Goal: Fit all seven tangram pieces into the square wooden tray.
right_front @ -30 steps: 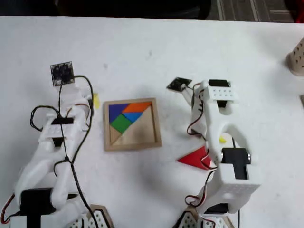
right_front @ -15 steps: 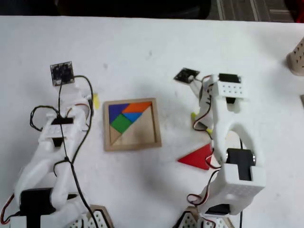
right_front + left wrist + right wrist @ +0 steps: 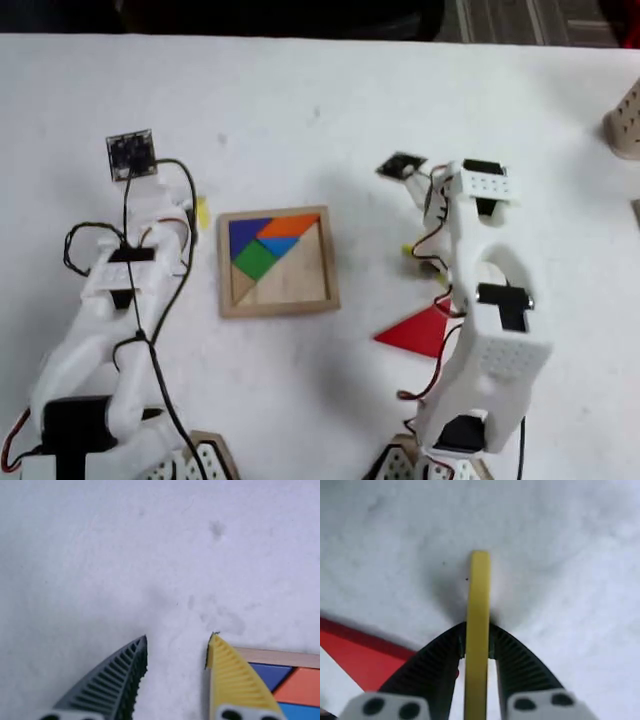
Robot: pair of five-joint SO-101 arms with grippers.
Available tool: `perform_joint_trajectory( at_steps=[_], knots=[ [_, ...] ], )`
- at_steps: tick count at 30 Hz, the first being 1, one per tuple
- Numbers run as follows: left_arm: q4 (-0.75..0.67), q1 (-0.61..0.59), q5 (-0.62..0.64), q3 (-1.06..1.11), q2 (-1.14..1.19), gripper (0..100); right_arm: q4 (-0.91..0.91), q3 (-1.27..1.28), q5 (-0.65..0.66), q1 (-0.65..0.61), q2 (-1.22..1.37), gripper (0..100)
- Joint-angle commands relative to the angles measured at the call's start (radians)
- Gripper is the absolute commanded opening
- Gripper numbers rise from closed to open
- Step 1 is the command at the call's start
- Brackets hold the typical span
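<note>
my right gripper (image 3: 477, 630): closed narrow on the yellow piece (image 3: 477, 595), which stands on edge between my two dark fingers (image 3: 432, 670), well to the right of the tray.
my left gripper (image 3: 175, 645): spread wide with nothing between the fingers; the dark grey finger (image 3: 120, 680) and the yellow finger (image 3: 232, 680) sit just off the tray's far left corner.
tray (image 3: 280, 305): square, pale wood, flat on the table between my two arms.
in the tray: a dark blue triangle (image 3: 245, 234) in the far left corner, an orange piece (image 3: 291, 225) along the far rim, a lighter blue piece (image 3: 278, 245) under it and a green square (image 3: 255, 261) beside that; the near half is bare wood.
red triangle (image 3: 415, 332): flat on the table right of the tray, partly under my right arm (image 3: 485, 350).
writing: any marks on the small dark board (image 3: 131, 152) beyond the tray's left side are too small to read.
table (image 3: 330, 110): white and matte, with faint smudges.
room: past the table's far edge, beyond the tray, a dark strip and striped flooring (image 3: 520, 20); a tan block with holes (image 3: 625, 125) at the table's edge, far right of the tray.
</note>
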Motion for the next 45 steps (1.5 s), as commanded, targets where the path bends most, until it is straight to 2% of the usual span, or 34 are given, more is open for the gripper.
perform_joint_trajectory(
  at_steps=[1,7,12,17,22,28,35,42,45],
  knots=[
    [-0.035,-0.008,-0.008,-0.009,-0.047,22,-0.005,-0.034,0.018,0.010,0.025,1.7],
    [-0.037,-0.008,-0.008,-0.009,-0.047,22,0.036,-0.037,-0.003,0.008,-0.016,1.7],
    [-0.037,-0.018,-0.008,-0.009,-0.047,22,0.084,-0.037,-0.203,-0.015,-0.174,1.5],
    [-0.031,-0.035,-0.008,-0.020,-0.047,22,0.257,-0.078,-0.265,-0.081,-0.311,1.5],
    [-0.031,-0.039,-0.006,-0.023,-0.047,22,0.275,-0.094,-0.290,-0.140,-0.377,1.5],
    [-0.031,-0.068,-0.002,-0.026,-0.048,22,0.209,-0.092,-0.431,-0.346,-0.378,1.6],
    [-0.031,-0.071,-0.002,-0.026,-0.048,22,0.087,-0.084,-0.439,-0.611,-0.375,1.6],
    [0.003,-0.097,0.000,-0.046,-0.048,22,-0.050,-0.118,-0.450,-0.691,-0.222,1.8],
    [0.012,-0.094,0.000,-0.048,-0.048,22,-0.084,-0.183,-0.525,-0.685,-0.128,1.7]
  ],
)
